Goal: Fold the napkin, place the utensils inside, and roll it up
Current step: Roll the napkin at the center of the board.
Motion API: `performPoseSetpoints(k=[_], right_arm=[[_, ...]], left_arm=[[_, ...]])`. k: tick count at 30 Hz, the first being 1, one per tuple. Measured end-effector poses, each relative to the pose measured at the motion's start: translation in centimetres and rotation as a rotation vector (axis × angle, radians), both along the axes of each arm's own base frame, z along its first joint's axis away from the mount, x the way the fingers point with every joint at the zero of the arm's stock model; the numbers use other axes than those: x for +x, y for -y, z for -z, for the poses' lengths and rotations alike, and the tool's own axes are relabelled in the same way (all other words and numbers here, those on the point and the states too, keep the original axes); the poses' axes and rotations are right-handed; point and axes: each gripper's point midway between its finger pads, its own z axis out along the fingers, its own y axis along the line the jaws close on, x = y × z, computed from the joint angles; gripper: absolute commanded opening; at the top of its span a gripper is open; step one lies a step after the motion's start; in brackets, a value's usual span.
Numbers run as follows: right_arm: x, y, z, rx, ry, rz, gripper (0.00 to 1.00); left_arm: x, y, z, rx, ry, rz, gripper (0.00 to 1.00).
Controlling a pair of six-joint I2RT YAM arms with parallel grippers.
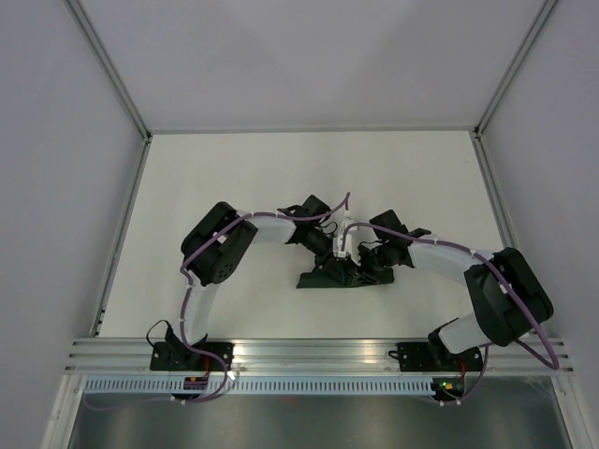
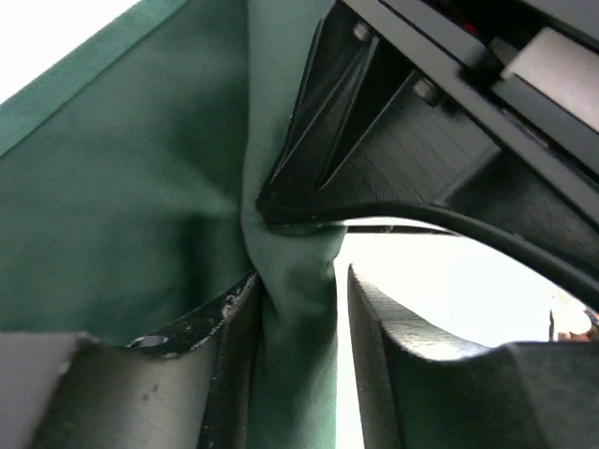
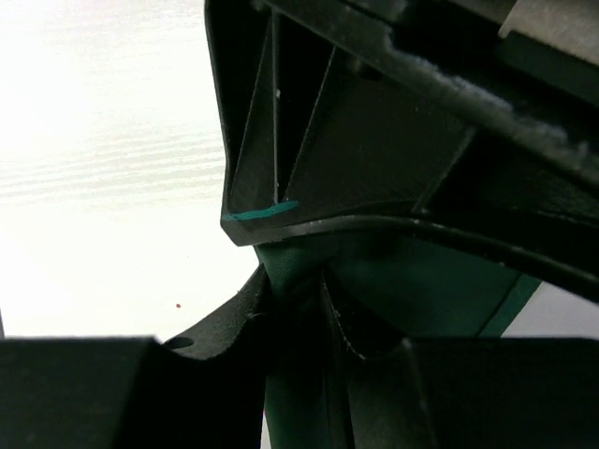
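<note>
overhead view: both arms reach in to the middle of a white table (image 1: 234,178) and meet above the napkin (image 1: 318,279), a dark green bunch whose long axis runs left to right. starting at the napkin's left half: your left gripper (image 2: 301,290) comes in from the far-left side of the napkin. in its wrist view a fold of green cloth hangs between its jaws and lies against one finger. a sliver of light shows between the cloth and the other finger (image 2: 393,327), so this claw stands loose and apart, not clamping. more green cloth spreads away to the left of that fold. at the napkin's right half: your right gripper (image 3: 295,299) comes in from the right. in its wrist view the cloth fills the whole gap between its fingers with no light showing, so it looks pinched tight on the napkin. the two claws sit just beside each other on the same raised fold. most of the cloth trails left of and nearer than the right claw, so judge your coming move from that claw, which appears to be the only one gripping. the fork is not visible anywhere around the napkin, so you cannot tell where it lies.
</note>
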Motion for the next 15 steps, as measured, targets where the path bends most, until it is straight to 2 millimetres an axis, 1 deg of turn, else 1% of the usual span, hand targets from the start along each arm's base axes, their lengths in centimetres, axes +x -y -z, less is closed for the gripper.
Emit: performPoseSetpoints(k=[12,15], right_arm=[[0.6,-0.2,0.1,0.006,-0.218,-0.079,0.27],[0.6,-0.4,0.1,0.015,-0.260,-0.105,0.27]], left_arm=[[3.6,-2.0,-0.6,0.026,0.121,-0.183,0.49],[4.4,-2.7,-0.3,0.043,0.151,-0.241,0.49]])
